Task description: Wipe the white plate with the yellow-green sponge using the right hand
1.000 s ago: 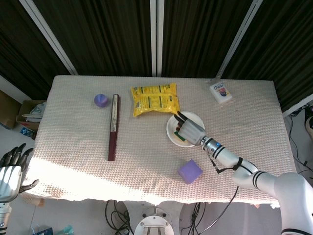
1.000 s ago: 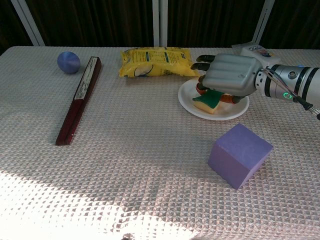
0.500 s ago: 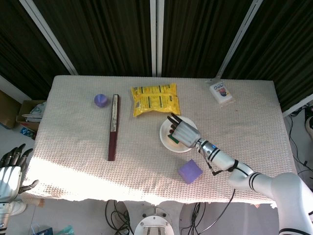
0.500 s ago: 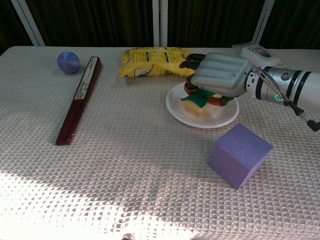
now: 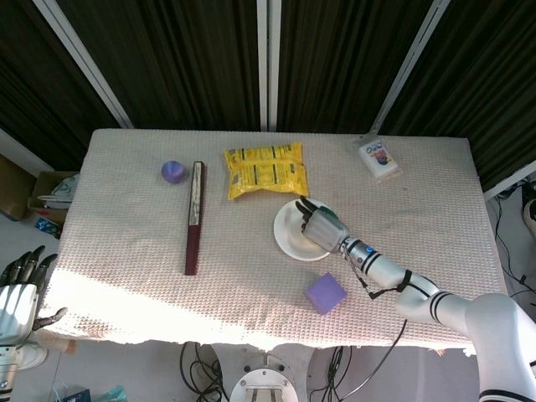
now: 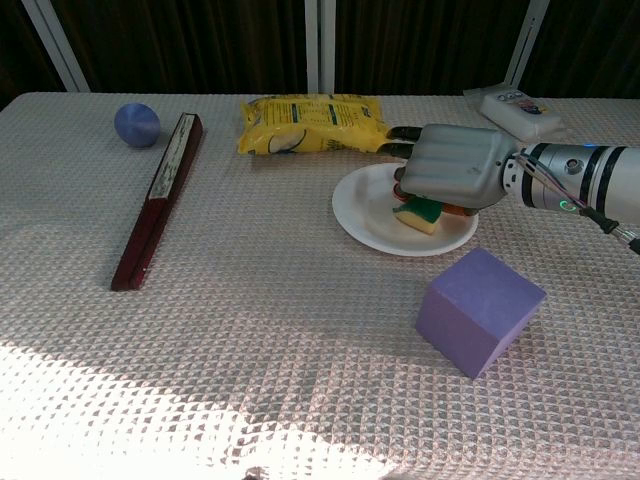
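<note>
Mid-wipe, I'd say: right hand [image 6: 455,168] w/ fingers curled down over sponge [image 6: 423,214], pressing it on plate [image 6: 365,215], right side. Sponge has been on left side already. Left hand [image 5: 18,289] idle, fingers spread.

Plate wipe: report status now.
Right hand presses the sponge onto the white plate. Left hand open, off the table's edge. Purple cube sits near the plate, apart from it.
</note>
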Robot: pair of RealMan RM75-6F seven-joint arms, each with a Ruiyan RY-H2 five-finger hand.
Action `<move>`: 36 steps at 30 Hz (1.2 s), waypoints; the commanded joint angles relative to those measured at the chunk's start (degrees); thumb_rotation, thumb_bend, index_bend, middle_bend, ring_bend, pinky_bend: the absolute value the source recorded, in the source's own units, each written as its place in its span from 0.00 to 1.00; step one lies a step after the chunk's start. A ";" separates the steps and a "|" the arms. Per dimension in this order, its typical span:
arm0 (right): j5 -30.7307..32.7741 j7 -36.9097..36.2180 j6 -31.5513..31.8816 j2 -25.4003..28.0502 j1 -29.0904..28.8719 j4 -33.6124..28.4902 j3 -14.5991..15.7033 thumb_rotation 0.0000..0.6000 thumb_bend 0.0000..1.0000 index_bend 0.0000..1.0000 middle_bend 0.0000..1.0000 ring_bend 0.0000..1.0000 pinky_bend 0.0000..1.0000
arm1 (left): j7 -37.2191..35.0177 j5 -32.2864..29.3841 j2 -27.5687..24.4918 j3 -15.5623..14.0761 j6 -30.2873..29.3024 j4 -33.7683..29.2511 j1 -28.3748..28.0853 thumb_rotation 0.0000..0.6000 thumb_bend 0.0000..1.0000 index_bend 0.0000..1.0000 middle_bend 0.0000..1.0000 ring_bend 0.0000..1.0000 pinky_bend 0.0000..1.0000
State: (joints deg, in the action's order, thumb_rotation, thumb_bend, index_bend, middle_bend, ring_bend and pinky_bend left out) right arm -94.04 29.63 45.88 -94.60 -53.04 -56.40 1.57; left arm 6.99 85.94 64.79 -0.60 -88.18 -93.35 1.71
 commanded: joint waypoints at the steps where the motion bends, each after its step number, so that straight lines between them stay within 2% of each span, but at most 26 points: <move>1: -0.38 -0.20 0.79 -0.54 -0.32 -0.10 -0.30 1.00 0.38 0.46 0.36 0.04 0.00 | -0.18 0.11 0.04 -0.03 -0.06 0.18 0.03 1.00 0.06 0.14 0.02 0.05 0.12; 12: 0.96 0.95 2.34 0.64 0.18 -1.32 -1.74 1.00 0.38 0.46 0.36 0.04 0.00 | -0.76 0.44 0.23 -0.11 -0.18 0.77 0.09 1.00 0.06 0.14 0.02 0.05 0.12; 23: 0.26 3.67 -1.28 -3.93 -2.77 0.79 -1.62 1.00 0.38 0.46 0.36 0.04 0.00 | -1.75 0.27 0.48 -0.17 -0.27 1.61 0.37 1.00 0.06 0.14 0.02 0.05 0.12; 31: 0.98 3.87 3.87 -1.40 -1.65 -4.29 -3.91 1.00 0.38 0.46 0.36 0.04 0.00 | -2.36 0.76 0.49 -0.15 -0.64 2.16 0.42 1.00 0.06 0.14 0.02 0.05 0.12; 36: 1.37 4.61 3.18 -0.95 -2.02 -6.51 -4.10 1.00 0.38 0.46 0.36 0.04 0.00 | -2.37 0.93 0.59 -0.12 -0.65 2.21 0.35 1.00 0.06 0.14 0.02 0.05 0.12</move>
State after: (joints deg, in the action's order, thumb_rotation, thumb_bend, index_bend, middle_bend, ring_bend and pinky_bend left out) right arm -92.81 33.99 49.37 -95.53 -54.96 -62.89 -2.50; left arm 4.62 86.87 65.37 -0.71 -88.82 -91.15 2.06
